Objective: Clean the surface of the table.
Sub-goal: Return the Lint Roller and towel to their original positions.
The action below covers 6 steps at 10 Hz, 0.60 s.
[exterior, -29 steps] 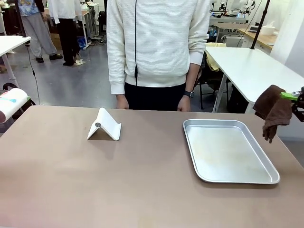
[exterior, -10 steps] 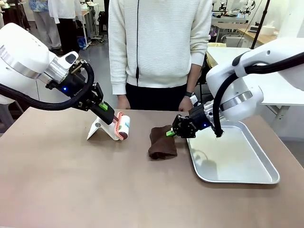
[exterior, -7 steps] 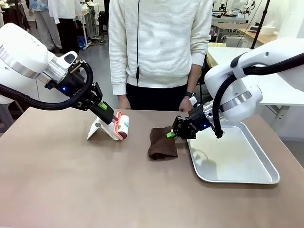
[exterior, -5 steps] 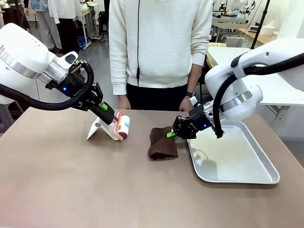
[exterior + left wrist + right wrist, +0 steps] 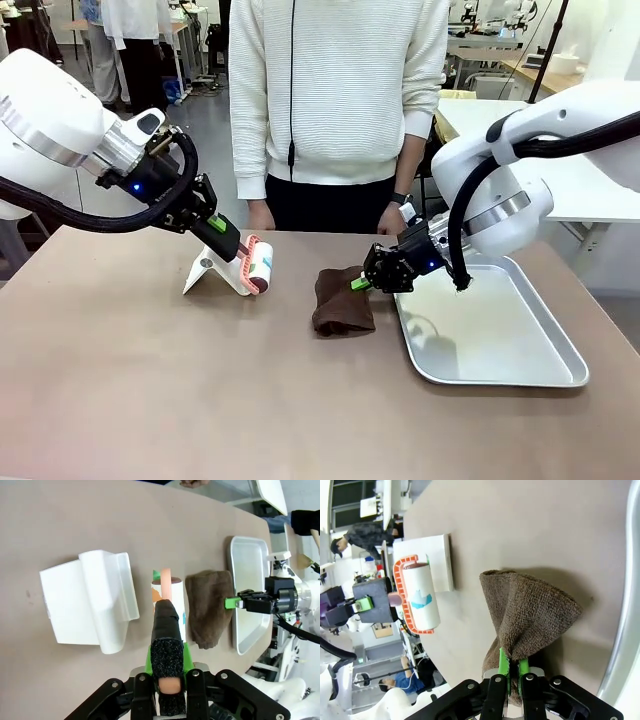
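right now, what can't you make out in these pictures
- Front view: whether the roller touches the table; the angle doesn't show it.
- Right wrist view: the cloth hides the right end effector tips.
- Left wrist view: print on the roller label is too small.

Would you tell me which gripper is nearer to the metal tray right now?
Right. The right gripper, shut on the brown cloth, sits just beside the tray's near-left rim; the left gripper, holding the lint roller, is farther off by the white stand.
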### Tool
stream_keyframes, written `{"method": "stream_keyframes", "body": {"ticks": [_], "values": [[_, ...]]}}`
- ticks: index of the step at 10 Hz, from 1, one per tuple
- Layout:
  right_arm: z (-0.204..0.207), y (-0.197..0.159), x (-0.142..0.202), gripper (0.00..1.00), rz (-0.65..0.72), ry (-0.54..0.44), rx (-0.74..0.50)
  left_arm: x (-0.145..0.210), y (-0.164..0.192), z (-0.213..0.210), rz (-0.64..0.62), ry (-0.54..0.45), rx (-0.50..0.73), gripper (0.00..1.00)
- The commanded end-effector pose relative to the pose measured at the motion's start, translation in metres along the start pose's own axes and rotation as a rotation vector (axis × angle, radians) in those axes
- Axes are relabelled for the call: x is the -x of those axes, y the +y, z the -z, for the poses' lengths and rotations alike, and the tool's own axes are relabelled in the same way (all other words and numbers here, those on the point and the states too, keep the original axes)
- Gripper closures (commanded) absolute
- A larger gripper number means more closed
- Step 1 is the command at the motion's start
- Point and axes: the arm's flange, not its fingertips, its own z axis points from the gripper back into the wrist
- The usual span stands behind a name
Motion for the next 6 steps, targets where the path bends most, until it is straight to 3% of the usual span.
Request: {"method": "stream_keyframes", "body": {"ticks": [1,6], "values": [[0.013,0.002,-0.011,0.93,0.005,0.014,0.013,0.0,-0.007,0.0,-0.007,-0.044,-0.08,0.78],[0.024,-0.008,-0.02,0.93,0.054,-0.013,0.013,-0.015,-0.003,-0.001,-0.095,-0.039,-0.134,0.78]]}}
